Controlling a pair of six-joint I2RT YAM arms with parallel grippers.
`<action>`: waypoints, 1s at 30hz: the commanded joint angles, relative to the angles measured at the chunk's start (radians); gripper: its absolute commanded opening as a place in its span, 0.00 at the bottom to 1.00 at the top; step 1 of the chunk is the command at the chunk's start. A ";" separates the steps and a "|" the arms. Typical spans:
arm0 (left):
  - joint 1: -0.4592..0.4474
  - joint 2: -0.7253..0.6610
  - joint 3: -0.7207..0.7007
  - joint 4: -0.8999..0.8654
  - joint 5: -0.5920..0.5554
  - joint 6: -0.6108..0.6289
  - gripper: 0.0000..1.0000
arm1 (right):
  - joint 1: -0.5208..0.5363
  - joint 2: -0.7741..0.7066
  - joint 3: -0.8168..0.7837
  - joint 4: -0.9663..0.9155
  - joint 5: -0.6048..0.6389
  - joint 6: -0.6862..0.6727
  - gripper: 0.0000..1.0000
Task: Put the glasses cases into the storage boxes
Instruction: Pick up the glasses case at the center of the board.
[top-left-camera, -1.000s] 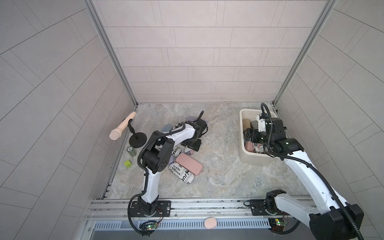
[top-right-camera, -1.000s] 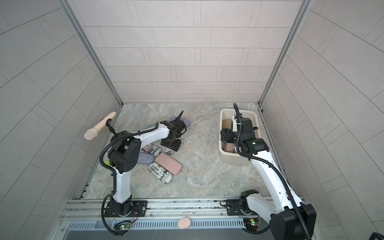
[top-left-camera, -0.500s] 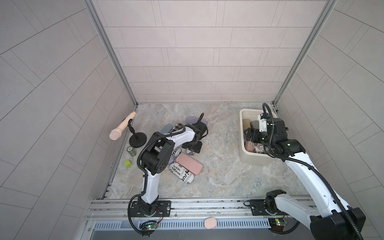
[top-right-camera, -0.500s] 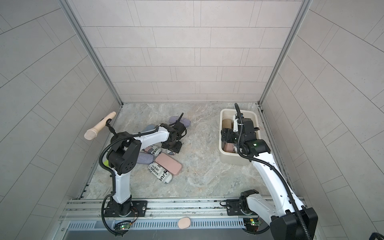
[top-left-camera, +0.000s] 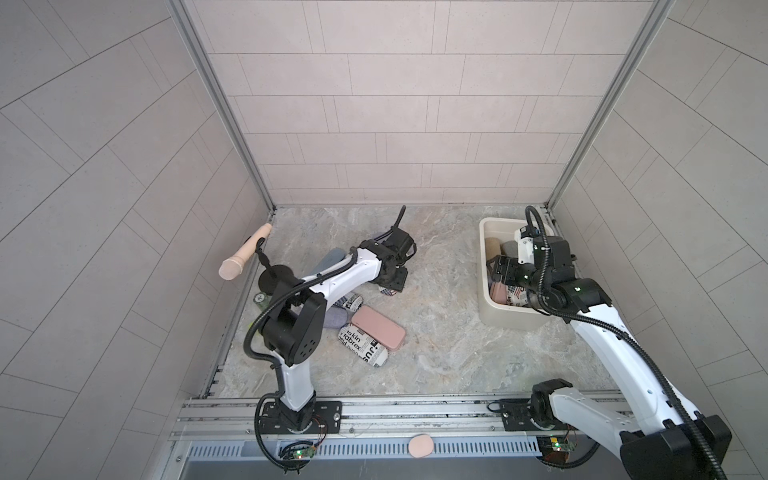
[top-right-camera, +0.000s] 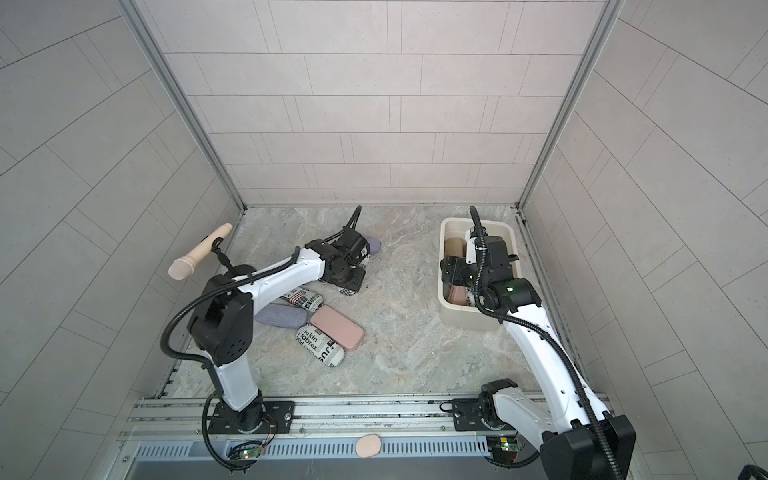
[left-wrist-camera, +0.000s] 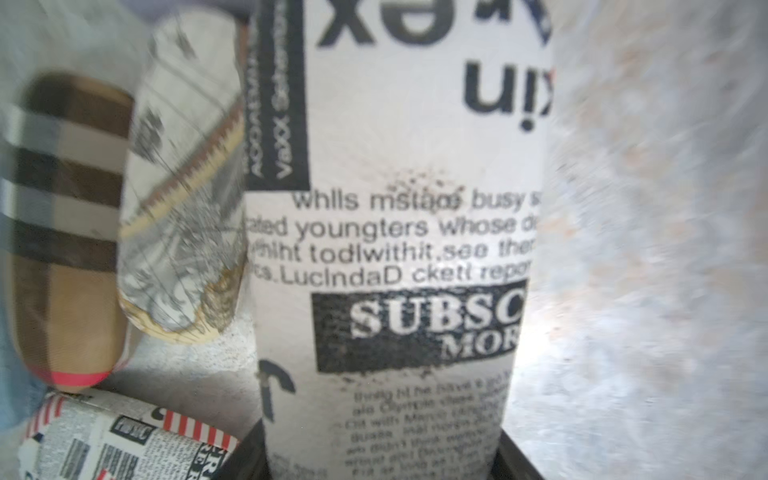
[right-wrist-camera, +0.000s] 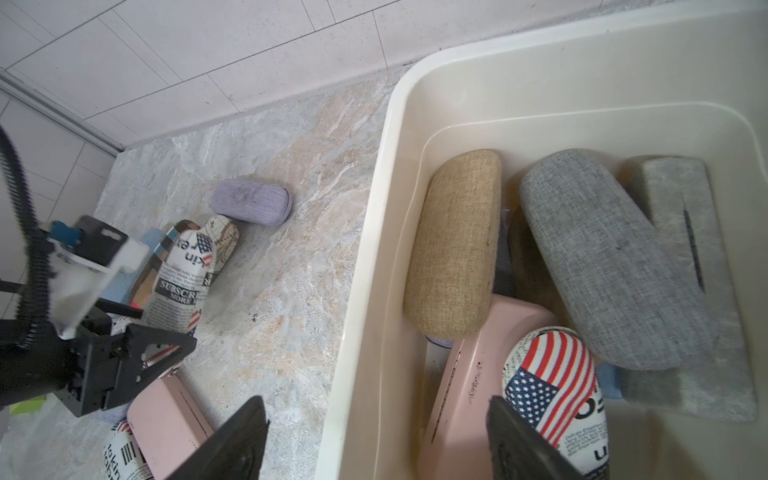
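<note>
My left gripper (top-left-camera: 392, 282) is shut on a newspaper-print glasses case (left-wrist-camera: 395, 232) that is held up off the marble table; its black fingers (left-wrist-camera: 245, 457) press both sides of the case's near end. Beside it lie a plaid case (left-wrist-camera: 62, 232) and a map-print case (left-wrist-camera: 183, 208). Nearer the front are a pink case (top-left-camera: 378, 332), another newspaper-print case (top-left-camera: 361, 351) and a lilac case (top-right-camera: 282, 316). The cream storage box (top-left-camera: 511, 322) at the right holds tan (right-wrist-camera: 453, 245), grey (right-wrist-camera: 615, 257), pink (right-wrist-camera: 469, 374) and flag-print (right-wrist-camera: 552, 382) cases. My right gripper (right-wrist-camera: 382, 440) hangs open over the box's left wall, holding nothing.
A purple case (right-wrist-camera: 251, 205) lies apart toward the back wall. A beige handle on a black stand (top-left-camera: 245, 257) leans at the left wall, with a small green object (top-left-camera: 259, 297) by it. A peach oval (top-left-camera: 420, 445) rests on the front rail.
The left gripper's jaws have narrowed onto the newspaper-print case and it has been lifted and shifted slightly toward the back. The right gripper has hardly moved.
</note>
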 joint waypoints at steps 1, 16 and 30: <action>-0.005 -0.081 0.059 0.055 0.090 0.035 0.60 | 0.002 -0.013 0.054 0.018 -0.038 0.045 0.83; -0.006 -0.426 -0.475 0.931 0.297 -0.142 0.59 | 0.285 0.193 0.181 0.271 -0.101 0.182 0.78; -0.005 -0.394 -0.435 0.914 0.406 -0.182 0.58 | 0.378 0.393 0.273 0.366 -0.105 0.223 0.64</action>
